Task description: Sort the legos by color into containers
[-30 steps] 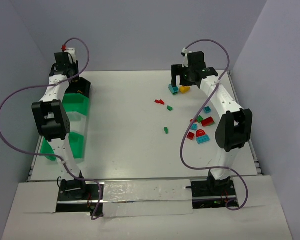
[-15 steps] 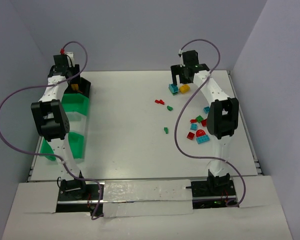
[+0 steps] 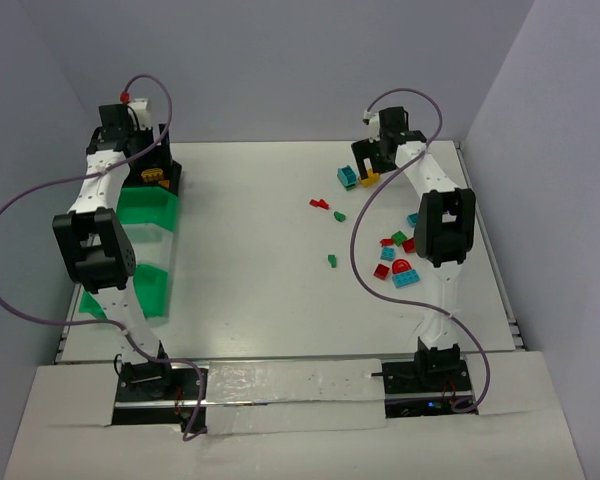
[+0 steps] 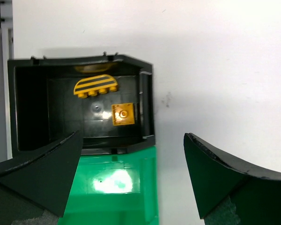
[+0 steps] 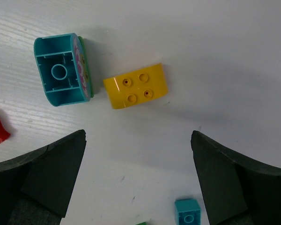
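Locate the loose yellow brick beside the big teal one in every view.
Top external: yellow brick near the far edge of the table, right of centre.
Right wrist: upper centre.
Left wrist: not in it; the yellow pieces there lie in the black bin.
Shared landmark: teal brick, just to its left in both views.
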You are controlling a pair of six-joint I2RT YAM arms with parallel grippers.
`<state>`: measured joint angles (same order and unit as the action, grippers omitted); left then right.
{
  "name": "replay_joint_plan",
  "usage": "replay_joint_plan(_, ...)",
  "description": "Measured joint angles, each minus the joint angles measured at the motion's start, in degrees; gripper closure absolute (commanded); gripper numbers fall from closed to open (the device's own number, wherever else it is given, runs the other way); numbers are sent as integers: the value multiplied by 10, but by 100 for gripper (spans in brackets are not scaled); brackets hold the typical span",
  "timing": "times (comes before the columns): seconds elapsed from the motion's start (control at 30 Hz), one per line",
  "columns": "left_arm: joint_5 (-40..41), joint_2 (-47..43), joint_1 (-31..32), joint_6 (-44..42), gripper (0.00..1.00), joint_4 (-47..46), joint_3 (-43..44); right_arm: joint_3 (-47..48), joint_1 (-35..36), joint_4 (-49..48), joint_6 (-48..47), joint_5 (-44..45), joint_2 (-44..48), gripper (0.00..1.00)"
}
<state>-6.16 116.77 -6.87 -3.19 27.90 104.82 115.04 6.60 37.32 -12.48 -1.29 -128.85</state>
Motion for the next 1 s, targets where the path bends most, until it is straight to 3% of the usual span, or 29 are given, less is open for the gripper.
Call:
replay_joint_plan(0.43, -116, -52, 0, 0, 1, 12, -9, 64, -17, 12, -74, -77, -65, 0)
replay_joint_plan(1.0, -154, -72, 0, 9, 1, 33, -9, 177, -17, 57, -101, -90, -145, 0)
